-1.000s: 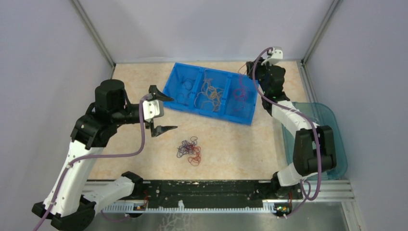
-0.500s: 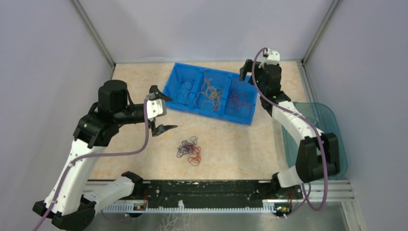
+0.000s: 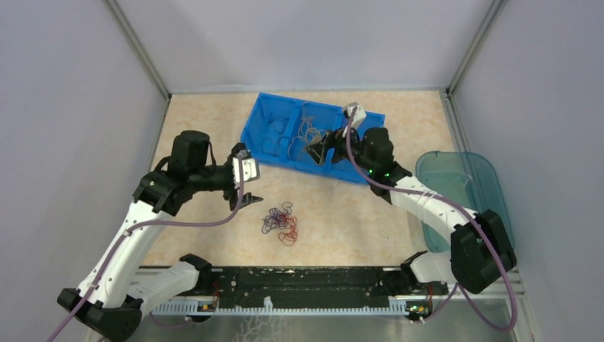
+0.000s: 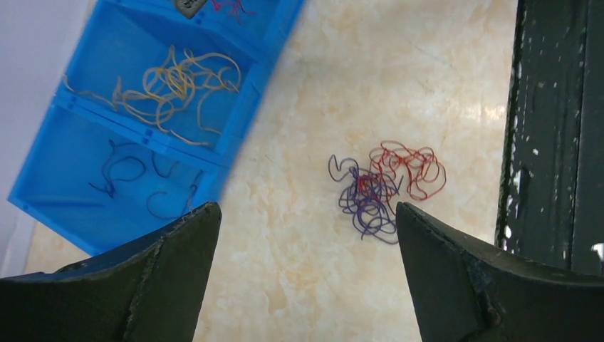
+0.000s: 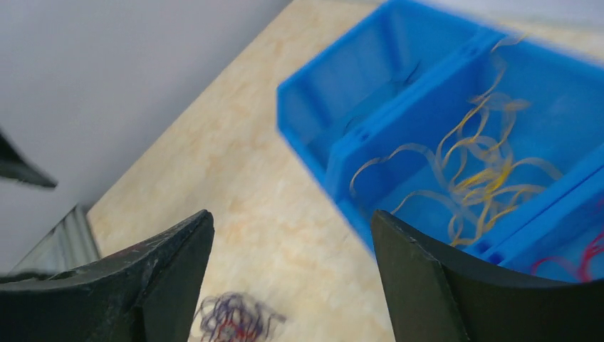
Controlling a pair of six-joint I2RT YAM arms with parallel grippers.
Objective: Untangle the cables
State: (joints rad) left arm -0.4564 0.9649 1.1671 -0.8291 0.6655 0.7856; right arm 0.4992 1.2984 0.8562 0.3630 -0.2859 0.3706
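My left gripper (image 4: pixel 306 214) is spread wide and holds nothing. It hangs above the counter (image 4: pixel 299 285), and in the wrist view the cable tangle (image 4: pixel 384 187) lies just inside its right finger. My right gripper (image 5: pixel 290 217) is likewise fully open and empty, poised over the bin (image 3: pixel 265 107) near the middle compartment.

Step in hand, as I judge it: sorting by colour is under way, and the next pick-up is being lined up. The bin is rigid blue plastic with three compartments. These hold dark strands (image 4: pixel 135 178), yellow strands (image 4: pixel 178 82) and red strands (image 5: pixel 590 258) respectively.

Next move: lower the left gripper onto the tangle's fringe and pinch one loop only. Red loops sit to one side and purple to the other, interlocked at the centre. The strands are thin, limp and curly, so they will likely snag and drag neighbours; lift slowly. The counter is smooth and pale with a marbled pattern, so a flat strand may be hard to get under.
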